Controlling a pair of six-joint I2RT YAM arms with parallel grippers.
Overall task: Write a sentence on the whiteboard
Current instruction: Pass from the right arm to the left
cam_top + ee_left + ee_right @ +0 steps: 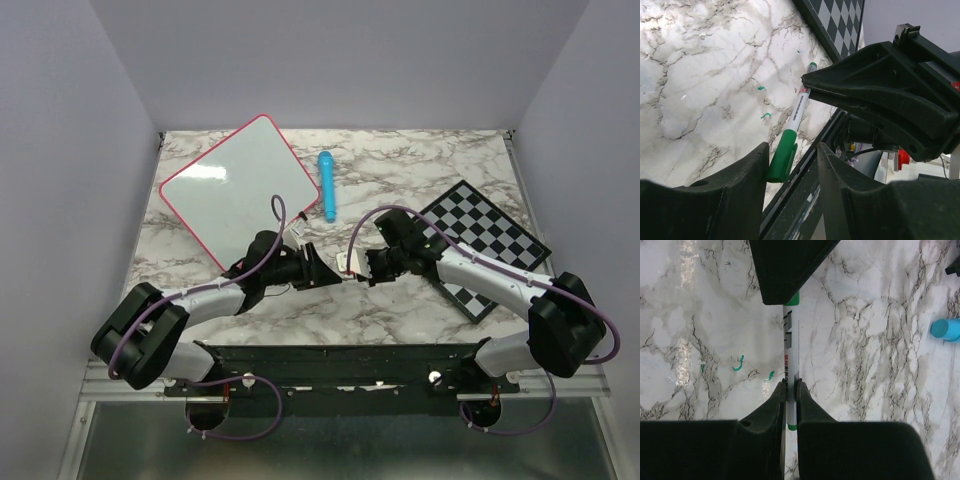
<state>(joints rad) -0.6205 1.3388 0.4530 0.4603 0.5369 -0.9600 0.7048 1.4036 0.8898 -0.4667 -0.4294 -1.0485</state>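
While the whiteboard (240, 190) lies askew at the table's (400, 310) back-left corner, the left gripper (330, 268) in front of it holds its fingers apart around the green cap (782, 155) of a marker (791, 345), not pinching it. The right gripper (790, 384) is clamped on the barrel. A blue pen (327, 186) lies behind, and a chessboard (490, 240) sits near the right edge.

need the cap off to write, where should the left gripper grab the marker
The green cap, the end left free by the right gripper pinching the white barrel. Bring the left gripper in end-on, along its length, fingers either side of the cap.
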